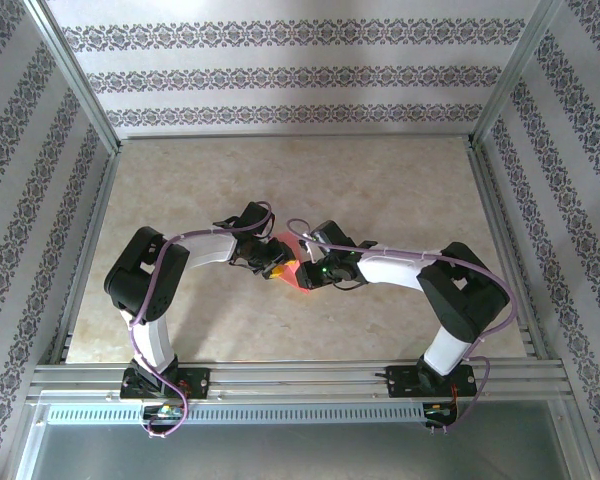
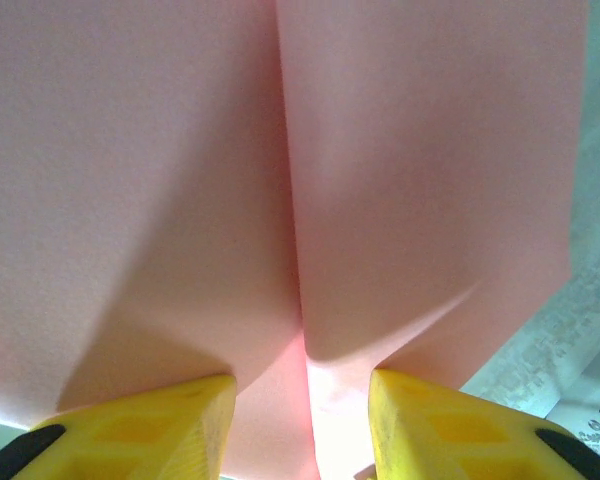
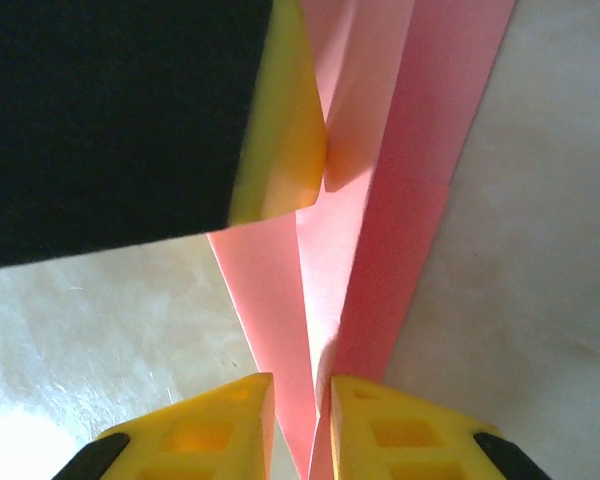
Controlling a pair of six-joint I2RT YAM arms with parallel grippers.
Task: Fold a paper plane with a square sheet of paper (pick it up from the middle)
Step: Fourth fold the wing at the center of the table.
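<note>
Mid-table, where the two arms meet nose to nose: paper plane (image 1: 286, 265) sits btwn the grippers. Pink-red, thin, part-folded into a long narrow shape w/ a centre ridge, layers flaring to either side. L wrist cam: two smooth panels of it (image 2: 430, 180) split by one straight crease, w/ soft dents in the paper near each yellow fingertip (image 2: 180, 410). R wrist cam: it (image 3: 390, 250) narrows toward the R fingers; the outer long edge is straight and crisp.

R gripper (image 1: 303, 272) (image 3: 300, 385): fingers nearly together, closing on the narrow end of the plane.

L gripper (image 1: 268, 260) (image 2: 302, 385): fingers part-way apart, paper fills the gap and lies against both. Can't tell if it's actually squeezing. From R cam, one L finger (image 3: 280, 150) butts against a folded flap.

Room: table (image 1: 380, 190) runs well past the grippers to the back wall (image 1: 300, 75) and out wide to the side rails (image 1: 92, 250). Near rail (image 1: 300, 380) w/ the arm bases is well apart from the paper.
</note>
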